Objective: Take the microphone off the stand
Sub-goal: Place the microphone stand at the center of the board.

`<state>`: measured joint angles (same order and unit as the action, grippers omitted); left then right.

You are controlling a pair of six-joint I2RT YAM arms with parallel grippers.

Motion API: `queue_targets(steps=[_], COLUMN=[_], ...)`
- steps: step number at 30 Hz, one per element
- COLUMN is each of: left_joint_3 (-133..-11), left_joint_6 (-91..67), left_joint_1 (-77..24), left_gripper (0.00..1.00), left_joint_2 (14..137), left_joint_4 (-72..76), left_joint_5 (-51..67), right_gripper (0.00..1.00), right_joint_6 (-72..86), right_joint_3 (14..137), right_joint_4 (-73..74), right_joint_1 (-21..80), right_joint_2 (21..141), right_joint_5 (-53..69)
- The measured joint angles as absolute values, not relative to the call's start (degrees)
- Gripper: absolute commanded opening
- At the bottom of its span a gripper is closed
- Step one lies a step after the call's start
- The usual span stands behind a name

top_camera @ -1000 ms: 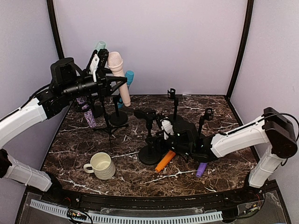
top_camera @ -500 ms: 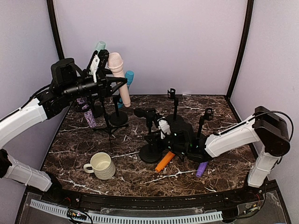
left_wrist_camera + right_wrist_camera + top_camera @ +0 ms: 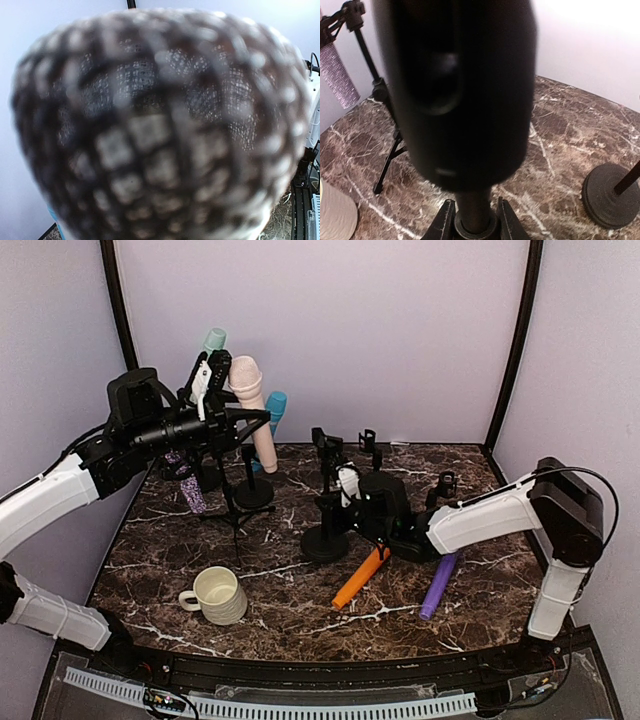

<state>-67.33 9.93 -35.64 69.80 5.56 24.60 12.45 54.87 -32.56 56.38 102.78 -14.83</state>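
Note:
A pink microphone (image 3: 252,400) is held up at the back left, head up, beside the boom of a black tripod stand (image 3: 235,502). My left gripper (image 3: 214,375) is shut on it near the head. Its mesh head (image 3: 160,130) fills the left wrist view and hides the jaws. My right gripper (image 3: 338,505) is shut on the post of a black round-base stand (image 3: 323,543). In the right wrist view the jaws clamp that post (image 3: 475,212) from both sides, below the stand's empty black clip (image 3: 460,90).
An orange microphone (image 3: 360,577) and a purple one (image 3: 438,583) lie on the marble table. A cream mug (image 3: 220,595) stands front left. Teal microphones (image 3: 275,405) and a glittery purple one (image 3: 185,480) are at the back left. Two more small stands (image 3: 372,455) stand behind.
My right gripper has moved back with the black round-base stand, which now stands more upright; the orange and purple microphones lie more exposed. The left arm and pink microphone barely moved.

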Motion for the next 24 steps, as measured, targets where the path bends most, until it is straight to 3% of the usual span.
queue_targets(steps=[24], left_joint_3=[-66.59], left_joint_6=[9.91], left_joint_1=[-35.64], left_gripper=[0.06], left_joint_2=[69.97], left_joint_4=[5.21], left_joint_5=[25.08], right_gripper=[0.00], right_joint_6=[3.42], right_joint_3=[92.99], right_joint_4=[-26.22], right_joint_1=[39.86], right_joint_2=[130.17], right_joint_5=[-12.91])
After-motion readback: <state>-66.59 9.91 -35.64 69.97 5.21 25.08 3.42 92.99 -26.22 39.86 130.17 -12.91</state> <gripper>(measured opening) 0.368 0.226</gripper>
